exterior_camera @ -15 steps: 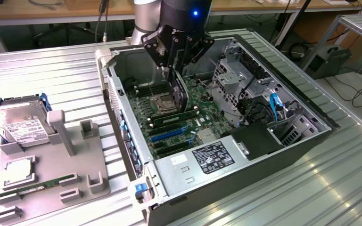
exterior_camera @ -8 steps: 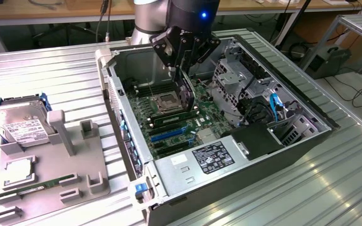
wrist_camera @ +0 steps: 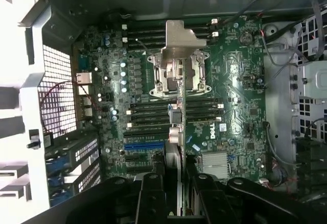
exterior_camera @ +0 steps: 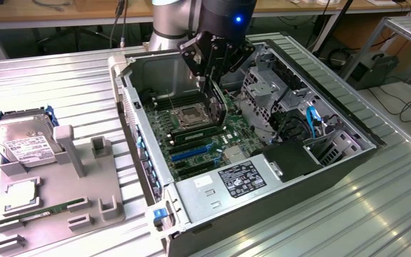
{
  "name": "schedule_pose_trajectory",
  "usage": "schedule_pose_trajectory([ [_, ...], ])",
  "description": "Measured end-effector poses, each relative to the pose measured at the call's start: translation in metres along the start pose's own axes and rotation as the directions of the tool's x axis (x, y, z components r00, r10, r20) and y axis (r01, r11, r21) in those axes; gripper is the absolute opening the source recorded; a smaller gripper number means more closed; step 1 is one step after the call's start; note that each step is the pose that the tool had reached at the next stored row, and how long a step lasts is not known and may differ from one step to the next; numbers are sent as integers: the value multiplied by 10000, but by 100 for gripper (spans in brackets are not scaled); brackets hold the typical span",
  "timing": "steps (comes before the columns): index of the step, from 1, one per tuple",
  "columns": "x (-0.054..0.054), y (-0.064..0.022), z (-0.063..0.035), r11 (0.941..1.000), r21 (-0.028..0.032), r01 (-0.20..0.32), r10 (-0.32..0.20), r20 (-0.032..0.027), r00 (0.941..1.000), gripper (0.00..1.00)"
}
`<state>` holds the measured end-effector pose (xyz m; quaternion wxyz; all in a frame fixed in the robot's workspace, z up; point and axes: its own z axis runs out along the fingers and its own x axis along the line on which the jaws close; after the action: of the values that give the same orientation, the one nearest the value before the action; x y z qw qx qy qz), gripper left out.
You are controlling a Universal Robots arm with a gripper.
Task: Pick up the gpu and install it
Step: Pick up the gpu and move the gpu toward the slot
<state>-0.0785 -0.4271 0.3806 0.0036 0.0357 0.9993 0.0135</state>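
Three spare parts, a hard drive (exterior_camera: pixel 23 140), a CPU chip and a green RAM stick (exterior_camera: pixel 45 210), are seen beside the open computer case (exterior_camera: pixel 130 112), where the thin dark gpu (exterior_camera: pixel 217 110) is held edge-on, clamped in the gripper (exterior_camera: pixel 213 79), above the CPU socket (exterior_camera: pixel 191 115), near the drive cage (exterior_camera: pixel 263 88).

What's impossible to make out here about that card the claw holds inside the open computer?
1. Thin dark card with silver bracket: the wrist view sees it edge-on, so its faces are hidden.
2. Which slot on the green motherboard lies beneath it: covered by the card itself, wrist view.
3. Claw: body cut off by the wrist picture's edge.
4. Label on the silver hard drive in its blue frame: print too small, exterior view.
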Motion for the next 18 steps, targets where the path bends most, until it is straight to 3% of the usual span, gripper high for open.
schedule_pose_trajectory([
  [7,-59,56,58,10000,2,2,-2,0,10000,26],
  [18,-155,166,246,10000,3,12,-12,-1,10000,26],
])
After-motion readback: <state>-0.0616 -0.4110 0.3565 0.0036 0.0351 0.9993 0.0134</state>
